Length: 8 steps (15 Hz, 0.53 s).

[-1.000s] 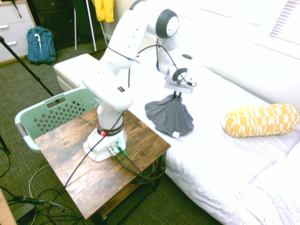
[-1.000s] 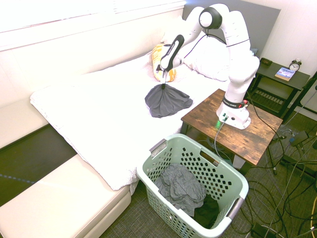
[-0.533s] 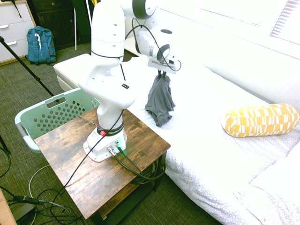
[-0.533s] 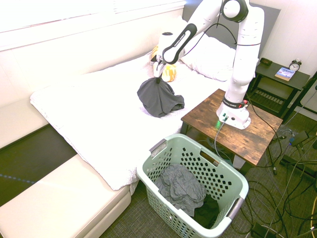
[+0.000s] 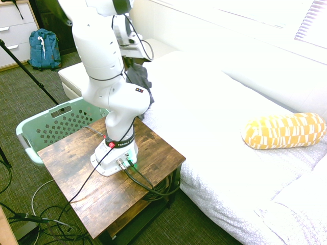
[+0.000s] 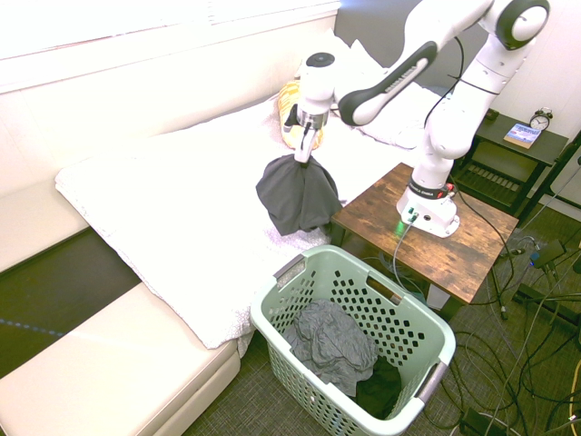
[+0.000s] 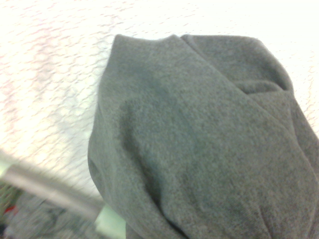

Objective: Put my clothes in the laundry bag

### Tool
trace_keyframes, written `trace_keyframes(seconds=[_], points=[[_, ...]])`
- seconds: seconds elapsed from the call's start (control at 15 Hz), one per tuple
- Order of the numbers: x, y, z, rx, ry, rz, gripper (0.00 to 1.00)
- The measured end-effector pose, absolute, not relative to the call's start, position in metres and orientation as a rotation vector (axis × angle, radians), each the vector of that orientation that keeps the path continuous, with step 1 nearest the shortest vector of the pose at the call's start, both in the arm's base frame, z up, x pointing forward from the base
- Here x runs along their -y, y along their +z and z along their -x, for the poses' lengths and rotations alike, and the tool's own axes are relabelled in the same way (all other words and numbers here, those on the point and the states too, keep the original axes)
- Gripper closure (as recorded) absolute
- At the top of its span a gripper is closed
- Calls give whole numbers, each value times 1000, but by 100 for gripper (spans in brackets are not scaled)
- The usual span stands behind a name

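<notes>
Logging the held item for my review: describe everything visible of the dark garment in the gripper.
The garment is charcoal-grey, soft-looking, finely heathered fabric. Pinched at its top by the gripper, it hangs in loose folds, gathered above and wider below, over the bed's edge beside the wooden table. Its exact type can't be told from these folds.

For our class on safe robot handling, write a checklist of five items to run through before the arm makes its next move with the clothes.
1. Gripper shut on the dark grey garment: ok.
2. Laundry basket upright on the floor: ok.
3. Room left in the basket, with grey clothing lying low inside: ok.
4. Garment over the basket's opening: not ok; it hangs beside the wooden table, short of the rim.
5. Grip firm enough to last the trip: cannot tell.
</notes>
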<state>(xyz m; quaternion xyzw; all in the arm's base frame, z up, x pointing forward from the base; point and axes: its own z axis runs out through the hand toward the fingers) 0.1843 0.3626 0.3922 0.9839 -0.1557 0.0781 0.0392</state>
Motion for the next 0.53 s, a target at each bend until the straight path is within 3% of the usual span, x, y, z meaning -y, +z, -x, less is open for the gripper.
trace_keyframes(seconds=[0.2, 0.4, 0.47, 0.53], points=[[-383, 408, -95, 428, 306, -3020, 100], [-384, 365, -71, 406, 234, -2975, 100], [-385, 347, -61, 389, 212, -2956, 0], [-385, 333, -50, 364, 203, -2936, 0]])
